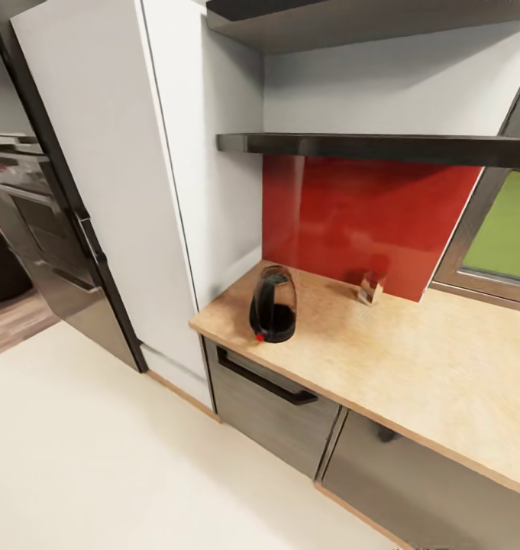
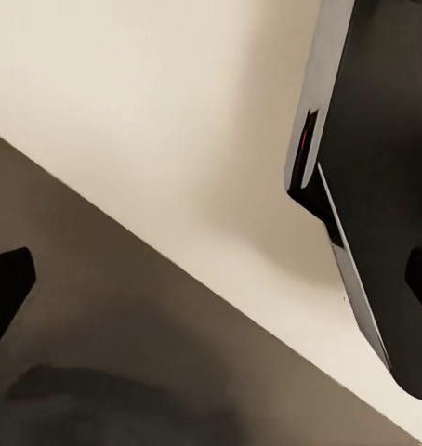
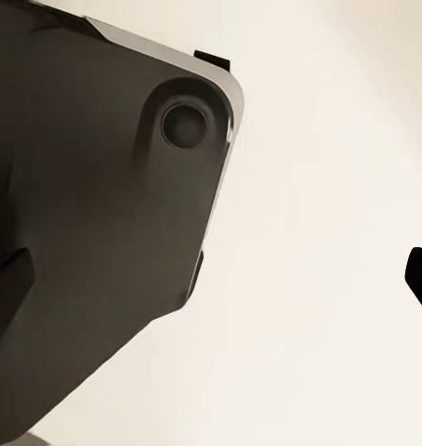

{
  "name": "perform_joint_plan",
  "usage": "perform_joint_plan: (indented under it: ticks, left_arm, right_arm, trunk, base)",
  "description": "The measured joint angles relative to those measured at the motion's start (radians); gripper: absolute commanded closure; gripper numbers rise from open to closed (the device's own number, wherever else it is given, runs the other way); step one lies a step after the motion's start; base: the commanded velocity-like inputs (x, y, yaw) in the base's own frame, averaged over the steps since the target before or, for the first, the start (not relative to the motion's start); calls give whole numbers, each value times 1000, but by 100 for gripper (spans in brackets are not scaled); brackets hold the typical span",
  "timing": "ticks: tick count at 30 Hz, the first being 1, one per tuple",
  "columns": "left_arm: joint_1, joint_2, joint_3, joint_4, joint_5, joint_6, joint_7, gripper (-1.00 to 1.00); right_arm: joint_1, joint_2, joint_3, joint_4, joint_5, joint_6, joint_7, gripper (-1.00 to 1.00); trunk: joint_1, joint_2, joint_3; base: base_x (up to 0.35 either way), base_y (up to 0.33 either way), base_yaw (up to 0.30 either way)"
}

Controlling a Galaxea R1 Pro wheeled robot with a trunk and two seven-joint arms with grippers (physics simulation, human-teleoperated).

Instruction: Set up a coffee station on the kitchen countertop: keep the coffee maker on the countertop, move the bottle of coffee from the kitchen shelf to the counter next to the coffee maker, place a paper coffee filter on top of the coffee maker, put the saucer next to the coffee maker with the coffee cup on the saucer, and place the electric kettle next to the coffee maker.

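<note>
The electric kettle [image 1: 272, 305], dark see-through glass with a black base and a small red switch, stands at the left end of the light wood-grain kitchen countertop [image 1: 412, 359]. Farther back, near the red backsplash, sits a small tan and white object [image 1: 371, 289] that I cannot identify. In the left wrist view my left gripper [image 2: 211, 283] hangs over the floor, its dark fingertips [image 2: 6, 288] wide apart with nothing between them. My right gripper [image 3: 216, 279] is likewise open above cream floor, beside a dark part of the robot's body [image 3: 90, 232].
A tall white cabinet [image 1: 99, 168] stands left of the counter, with a dark steel oven [image 1: 46, 244] beyond it. Two black shelves [image 1: 366, 145] hang over the red backsplash [image 1: 366, 214]. A window [image 1: 504, 237] is at right. Grey drawers [image 1: 275, 405] sit under the counter, above cream floor [image 1: 137, 473].
</note>
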Motion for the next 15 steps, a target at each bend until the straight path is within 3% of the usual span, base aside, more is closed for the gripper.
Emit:
perform_joint_plan:
  ticks: [10, 15]
  left_arm:
    - [-1, -1, 2, -1, 0, 0, 2, -100]
    - [-1, -3, 3, -1, 0, 0, 2, -100]
  right_arm:
    - [0, 0, 0, 0, 0, -1, 0, -100]
    - [0, 7, 0, -1, 0, -3, 0, -100]
  trunk:
    - [0, 0, 0]
    - [0, 0, 0]
  base:
    - [29, 330, -266]
    - [11, 333, -97]
